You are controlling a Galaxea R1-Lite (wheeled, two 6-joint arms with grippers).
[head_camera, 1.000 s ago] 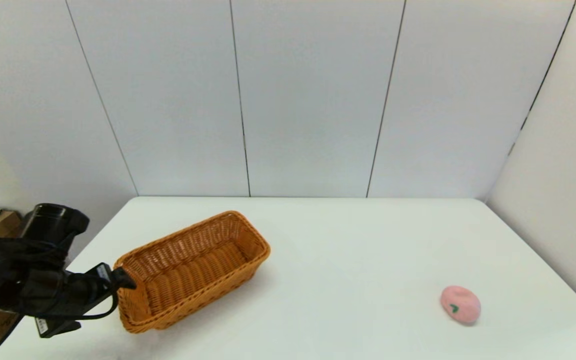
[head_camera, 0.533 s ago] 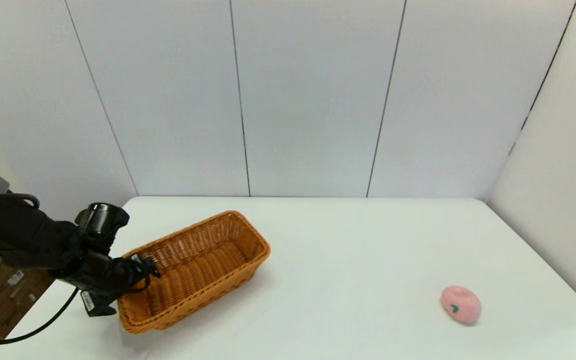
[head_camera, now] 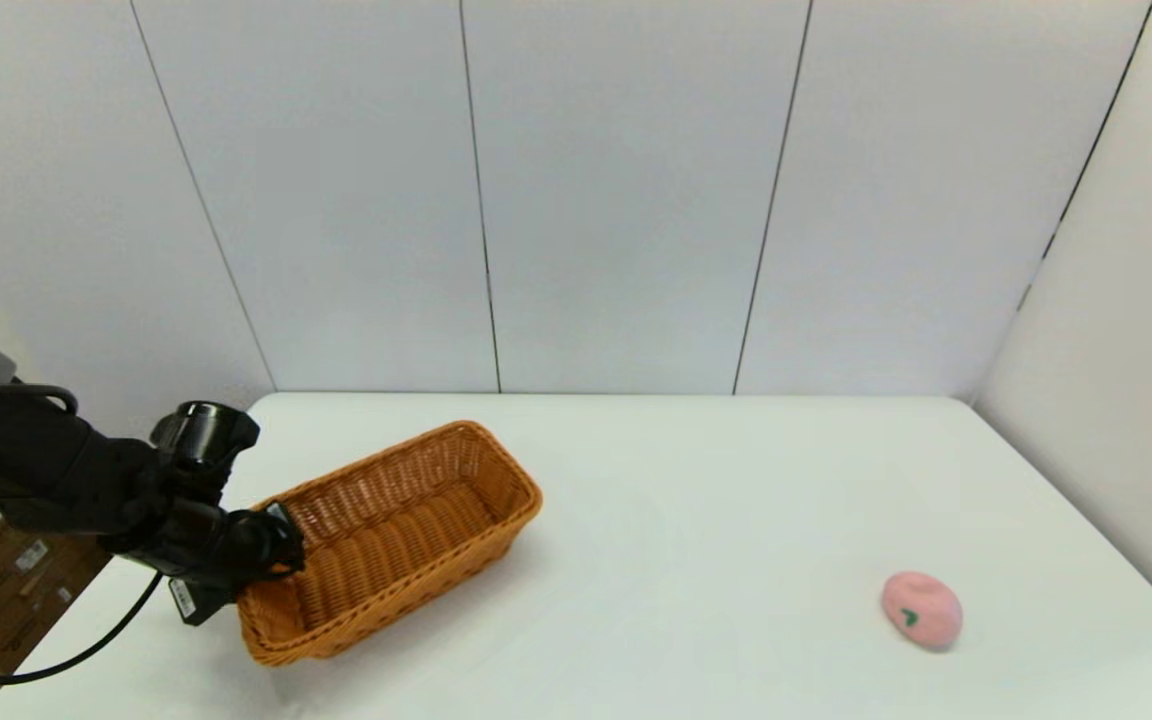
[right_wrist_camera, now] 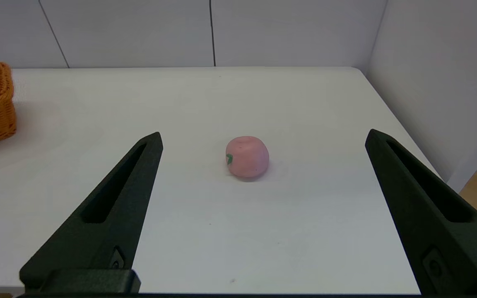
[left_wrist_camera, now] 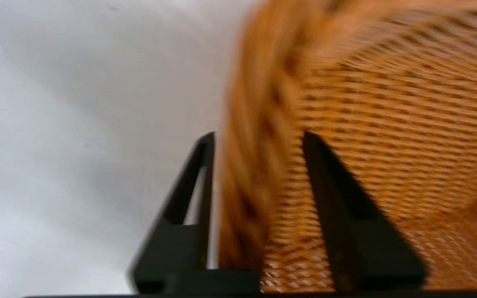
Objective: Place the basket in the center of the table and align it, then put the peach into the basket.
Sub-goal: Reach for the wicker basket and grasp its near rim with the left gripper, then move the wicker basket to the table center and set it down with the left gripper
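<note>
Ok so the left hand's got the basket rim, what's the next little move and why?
Probably drag the basket toward the table centre. The left hand straddles its near-left rim, one finger inside, one outside, yet the basket sits skewed at the left edge, the peach far right.

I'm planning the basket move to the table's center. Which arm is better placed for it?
Left. The left gripper straddles the braided rim of the orange-brown woven wicker basket, one finger inside, one outside. The right gripper hangs open, facing the small pink toy peach, far from the basket.
</note>
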